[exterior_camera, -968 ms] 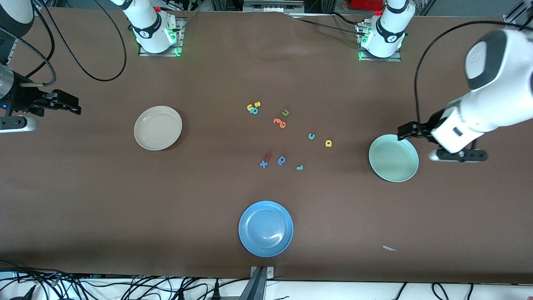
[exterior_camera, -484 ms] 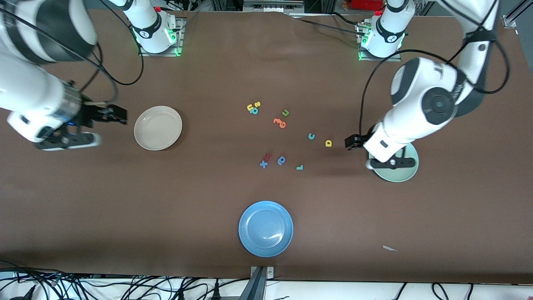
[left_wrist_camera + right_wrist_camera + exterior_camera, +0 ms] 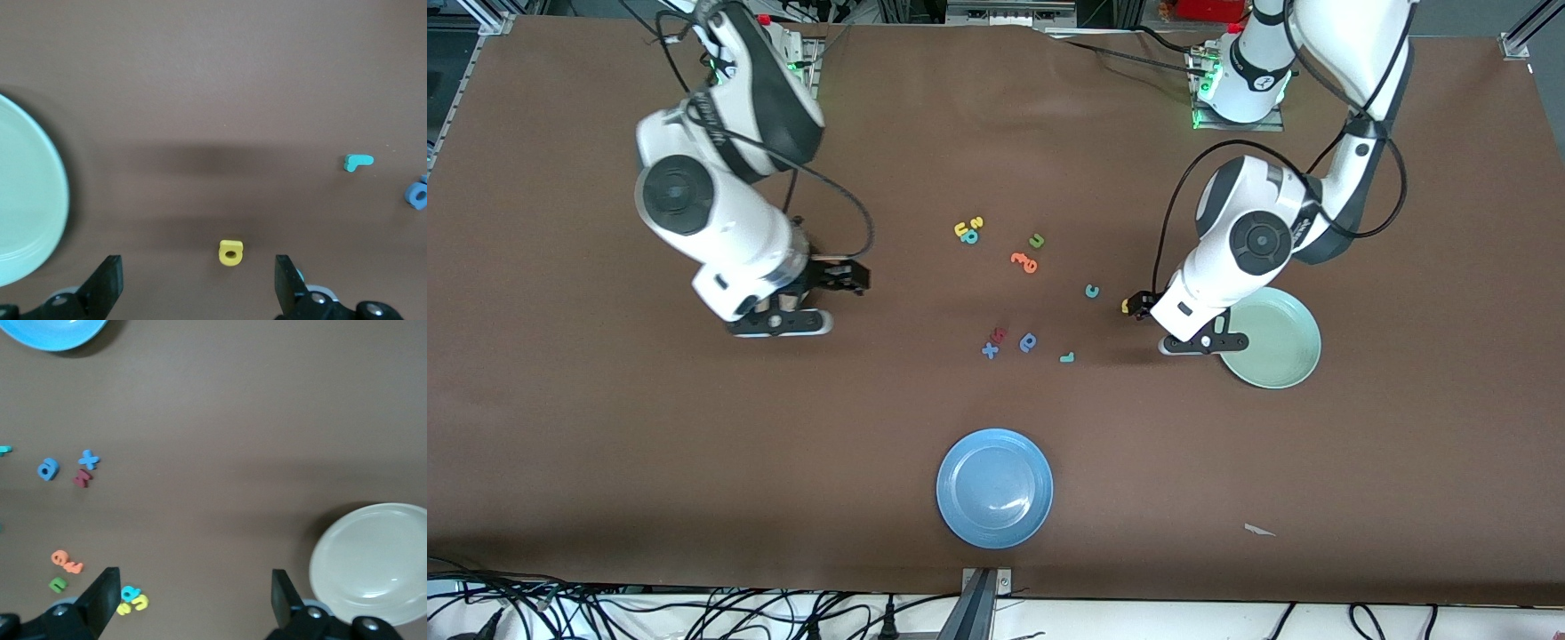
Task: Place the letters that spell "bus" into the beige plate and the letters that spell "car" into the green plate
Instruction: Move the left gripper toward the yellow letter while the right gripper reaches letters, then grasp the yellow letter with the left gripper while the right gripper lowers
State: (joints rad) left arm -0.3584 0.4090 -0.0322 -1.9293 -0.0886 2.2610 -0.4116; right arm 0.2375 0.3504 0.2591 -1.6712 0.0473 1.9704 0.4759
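Note:
The teal b (image 3: pixel 970 237), yellow u (image 3: pixel 960 229) and yellow s (image 3: pixel 977 221) lie clustered mid-table. The teal c (image 3: pixel 1091 291) and teal r (image 3: pixel 1066 357) lie toward the green plate (image 3: pixel 1276 347). My left gripper (image 3: pixel 1136 305) hangs open over the yellow a (image 3: pixel 231 253), which lies on the table between its fingers (image 3: pixel 110 277). My right gripper (image 3: pixel 852 278) is open and empty, just past the beige plate (image 3: pixel 373 563). That arm hides the plate in the front view. The b (image 3: pixel 130 593) shows beside one right finger.
A blue plate (image 3: pixel 994 487) sits nearest the front camera. Among the letters lie a green u (image 3: pixel 1036 240), orange letters (image 3: pixel 1024 261), a blue a (image 3: pixel 1028 342), a red letter (image 3: pixel 1000 334) and a blue x (image 3: pixel 989 350). A paper scrap (image 3: pixel 1258 530) lies near the front edge.
Both arms have swung in from the table's ends toward the letters. The right gripper crossed the beige plate; the left crossed the green plate and reached the yellow a.

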